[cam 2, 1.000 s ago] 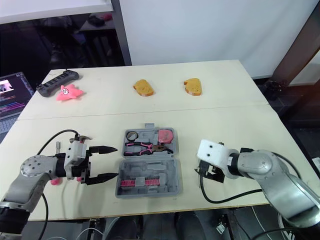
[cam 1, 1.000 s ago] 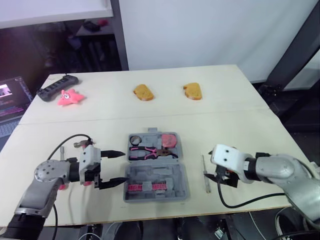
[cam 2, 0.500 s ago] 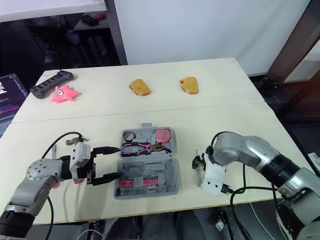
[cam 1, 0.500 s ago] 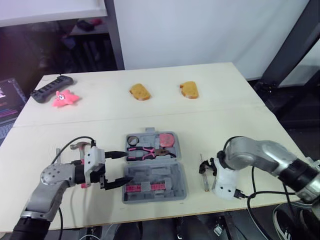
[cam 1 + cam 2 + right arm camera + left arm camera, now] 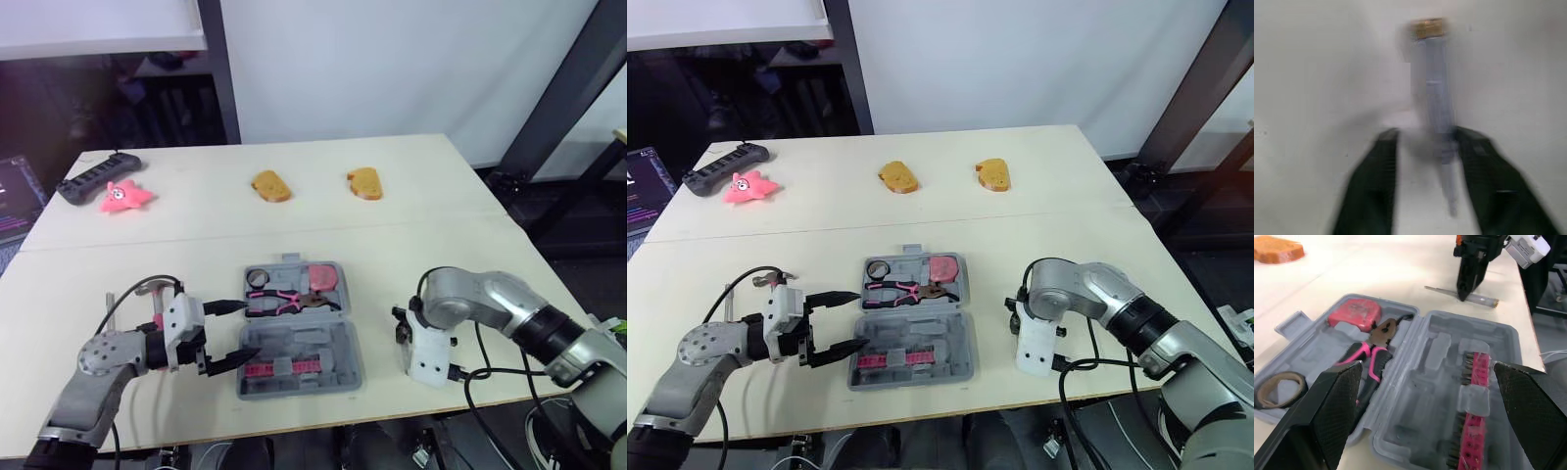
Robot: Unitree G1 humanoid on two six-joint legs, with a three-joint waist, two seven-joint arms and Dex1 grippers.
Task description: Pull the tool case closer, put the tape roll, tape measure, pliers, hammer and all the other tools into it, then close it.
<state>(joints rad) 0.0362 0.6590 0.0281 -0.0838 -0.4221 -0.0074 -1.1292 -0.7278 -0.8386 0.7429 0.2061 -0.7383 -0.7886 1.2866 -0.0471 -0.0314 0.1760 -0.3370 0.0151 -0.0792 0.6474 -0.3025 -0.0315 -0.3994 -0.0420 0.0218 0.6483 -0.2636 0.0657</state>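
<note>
The right end effector (image 5: 1430, 133) stood over a slim screwdriver (image 5: 1432, 88) lying on the counter (image 5: 470, 264) just right of the open tool case (image 5: 343, 348), fingers spread astride it, gripping nothing. Light, stiff and probably slick, it looked best pinched mid-handle. The left end effector (image 5: 252, 328) gaped empty at the case's left edge.
</note>
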